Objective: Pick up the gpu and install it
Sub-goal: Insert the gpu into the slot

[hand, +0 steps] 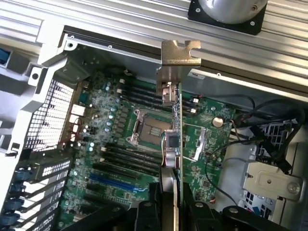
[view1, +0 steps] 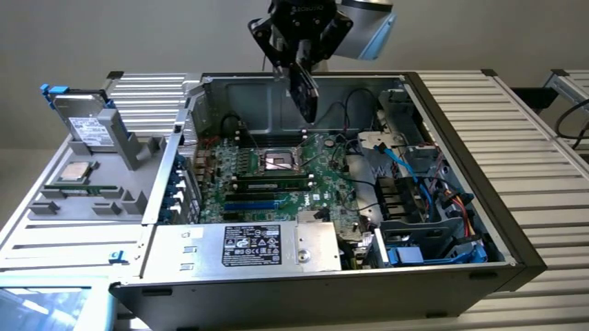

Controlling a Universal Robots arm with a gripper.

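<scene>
The gripper [view1: 299, 61] is pinching the gpu [view1: 305, 96] by one end, its fingers [hand: 144, 214] pressing against both faces of the card. The card is hanging edge-down above the open computer case [view1: 304, 296], over the green motherboard [view1: 327, 176] beside the CPU socket [hand: 147, 127], with its metal bracket [hand: 180, 54] pointing away from the wrist.

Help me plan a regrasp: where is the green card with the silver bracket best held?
Pinch the thin green circuit-board card across its flat faces, coming from the end opposite its silver metal bracket, as the gripper does now. Its edge is narrow, so the faces give broad contact, with the bracket free.
</scene>
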